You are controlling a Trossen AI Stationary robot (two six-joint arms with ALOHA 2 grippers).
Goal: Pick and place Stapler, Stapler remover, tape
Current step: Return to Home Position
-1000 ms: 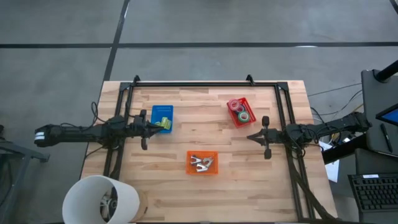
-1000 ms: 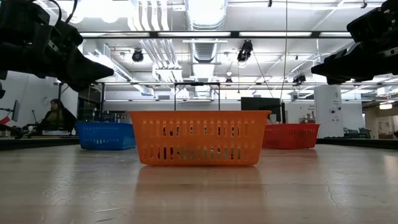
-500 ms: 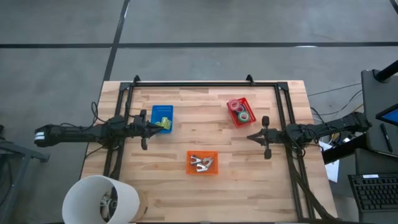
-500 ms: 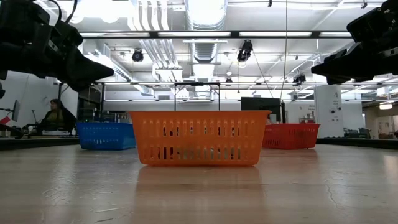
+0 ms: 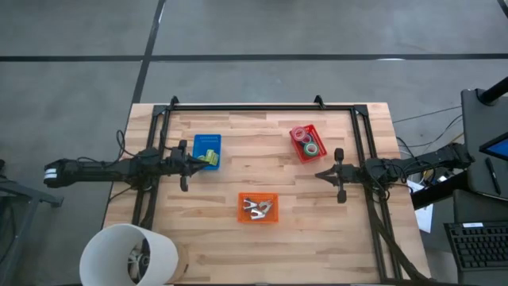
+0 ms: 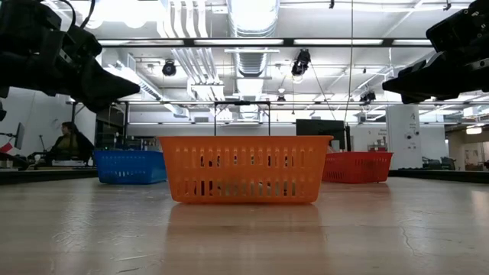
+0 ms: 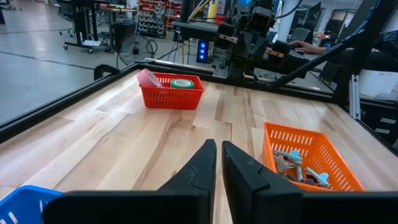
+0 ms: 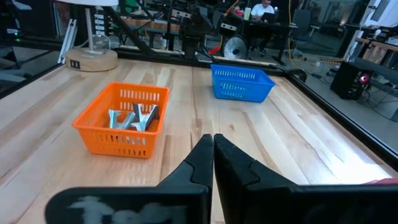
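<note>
Three small bins stand on the wooden table. The blue bin (image 5: 206, 149) holds a yellow-green stapler (image 5: 209, 155). In the red bin (image 5: 307, 143) lie the tape rolls: red-pink and green ones (image 5: 313, 148). Metal staple removers (image 5: 255, 208) lie in the orange bin (image 5: 258, 207). My left gripper (image 5: 200, 164) hovers, shut, above the table beside the blue bin's near left corner. My right gripper (image 5: 320, 174) hovers, shut, near the red bin's near side. In the wrist views both grippers (image 7: 218, 149) (image 8: 211, 140) hold nothing.
A black frame rail (image 5: 246, 106) runs along the far edge and down both sides of the table. A white lamp shade (image 5: 127, 254) stands at the near left corner. Bare wood lies between the three bins (image 6: 244, 168). A person sits in the room behind (image 6: 67, 141).
</note>
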